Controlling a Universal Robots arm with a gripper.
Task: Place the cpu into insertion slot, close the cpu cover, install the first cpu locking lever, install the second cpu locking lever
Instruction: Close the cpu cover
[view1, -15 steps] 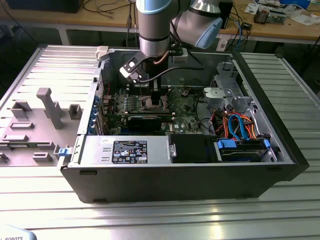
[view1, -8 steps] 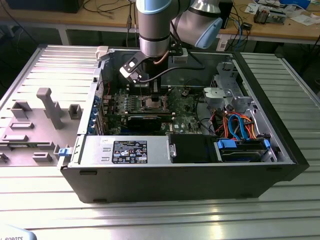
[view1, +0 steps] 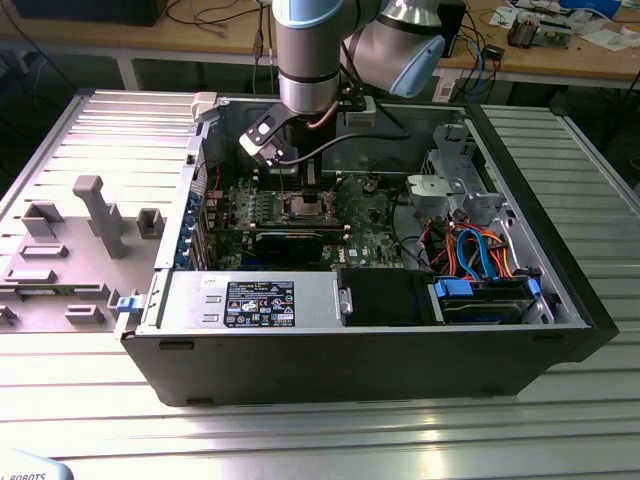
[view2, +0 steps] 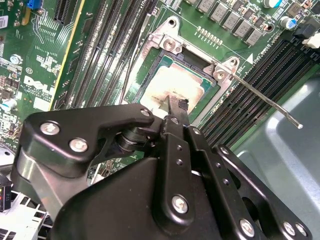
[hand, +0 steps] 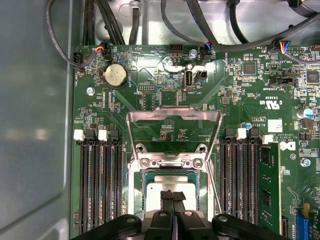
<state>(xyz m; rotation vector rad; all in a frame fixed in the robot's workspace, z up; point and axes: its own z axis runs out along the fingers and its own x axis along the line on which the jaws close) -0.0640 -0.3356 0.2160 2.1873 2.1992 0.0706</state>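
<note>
The cpu (hand: 172, 185) lies flat in the insertion slot (hand: 135, 192), its silvery top showing in both wrist views (view2: 175, 85). My gripper (hand: 173, 196) is shut, its two thin black fingertips pressed together with their tips over the chip's middle (view2: 176, 107). The cpu cover (hand: 173, 115) stands open, swung back from its hinge so the green board shows through its window. A thin metal locking lever (view2: 265, 102) sticks out free beside the slot. In the exterior view the gripper (view1: 311, 190) hangs inside the open computer case right above the slot (view1: 303, 207).
Long black memory slots (hand: 100, 185) flank the slot on both sides. A dark card (view1: 290, 240), a power supply (view1: 250, 300), a drive cage (view1: 455, 185) and coloured cables (view1: 480, 250) crowd the case. A grey fixture plate (view1: 70, 240) lies at the exterior view's left.
</note>
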